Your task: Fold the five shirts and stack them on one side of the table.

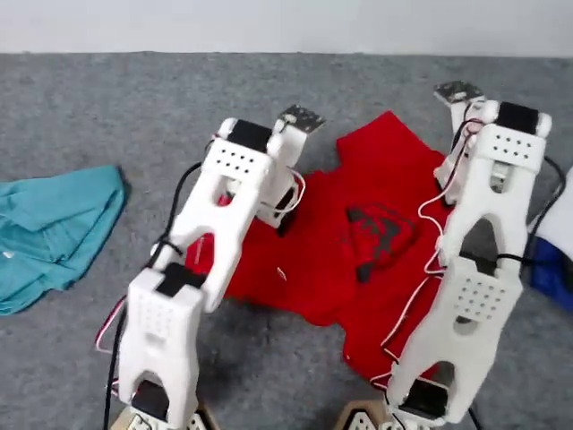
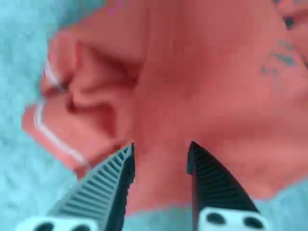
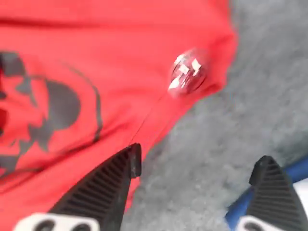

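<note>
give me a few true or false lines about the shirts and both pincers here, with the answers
1. The red shirt lies spread out, dark print facing up. True.
2. The teal shirt is stacked on the red shirt. False: it lies crumpled and apart, off to one side of the table.
3. The left pincer is shut on the red shirt. False: it is open, with red cloth under it.
4. The right pincer is open, over the red shirt's edge and bare table. True.
5. A blue and white cloth lies at the table's edge by the right arm. True.
</note>
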Robot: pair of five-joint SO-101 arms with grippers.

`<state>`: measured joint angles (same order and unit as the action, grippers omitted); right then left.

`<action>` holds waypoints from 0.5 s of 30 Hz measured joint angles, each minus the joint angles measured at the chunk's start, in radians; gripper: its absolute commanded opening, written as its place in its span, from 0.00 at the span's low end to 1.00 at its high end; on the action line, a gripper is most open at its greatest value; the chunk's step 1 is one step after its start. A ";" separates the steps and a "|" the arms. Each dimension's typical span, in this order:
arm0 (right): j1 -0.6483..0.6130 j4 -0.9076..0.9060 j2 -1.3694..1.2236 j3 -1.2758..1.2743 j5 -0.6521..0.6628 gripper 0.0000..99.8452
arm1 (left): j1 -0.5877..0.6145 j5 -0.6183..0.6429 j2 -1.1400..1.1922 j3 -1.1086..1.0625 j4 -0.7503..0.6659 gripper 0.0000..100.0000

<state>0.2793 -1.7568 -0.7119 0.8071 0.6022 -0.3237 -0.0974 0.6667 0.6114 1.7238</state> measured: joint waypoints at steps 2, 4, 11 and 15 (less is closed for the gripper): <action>0.002 0.000 0.029 -0.058 0.021 0.37 | -0.002 -0.018 0.069 0.104 0.000 0.17; 0.000 0.000 0.038 -0.089 0.040 0.37 | -0.003 -0.031 0.110 0.170 0.000 0.17; 0.009 0.000 0.040 -0.095 0.052 0.37 | -0.002 -0.138 0.183 0.212 0.003 0.09; 0.009 0.000 0.040 -0.095 0.052 0.37 | -0.002 -0.193 0.203 0.215 0.003 0.08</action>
<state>0.2885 -1.7568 -0.6720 0.7119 0.6544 -0.3253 -0.2908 0.8692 0.8263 1.7269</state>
